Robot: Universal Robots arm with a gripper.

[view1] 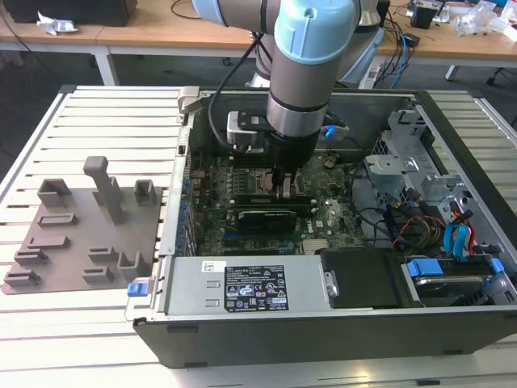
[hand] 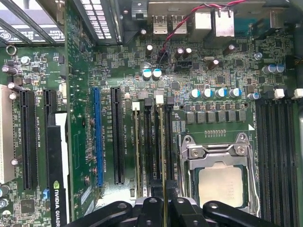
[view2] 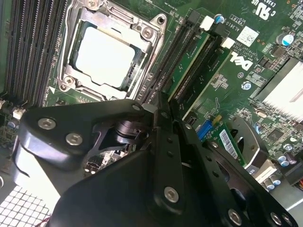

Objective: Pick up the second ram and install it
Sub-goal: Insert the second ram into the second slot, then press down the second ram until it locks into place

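1. The second ram [hand: 164, 156] stood on edge in a memory slot just beside the CPU socket [hand: 222, 179], a thin green stick running away from the gripper [hand: 164, 208] in the first wrist view. In the second wrist view its green board [view2: 189, 64] lay between the black slots.
2. The gripper's fingers [view2: 163, 118] were closed on the middle of the stick, pinching its thin edge.
3. A neighbouring stick [hand: 137, 156] appeared already seated in a slot on the far side from the socket.
4. Judged from this, seating was in hand: it would go best pressed straight down, the board kept upright and level along the slot, with the white latches [hand: 159, 99] free to snap in.
5. The motherboard [view1: 242, 210] lay flat inside an open computer case [view1: 323, 323], the arm [view1: 303, 89] reaching down into it.
6. The case rested on a slatted white worktop [view1: 97, 121]; a grey fixture tray [view1: 77, 234] lay toward the exterior view's left.
7. Wooden desks [view1: 145, 32] with cables stood behind.
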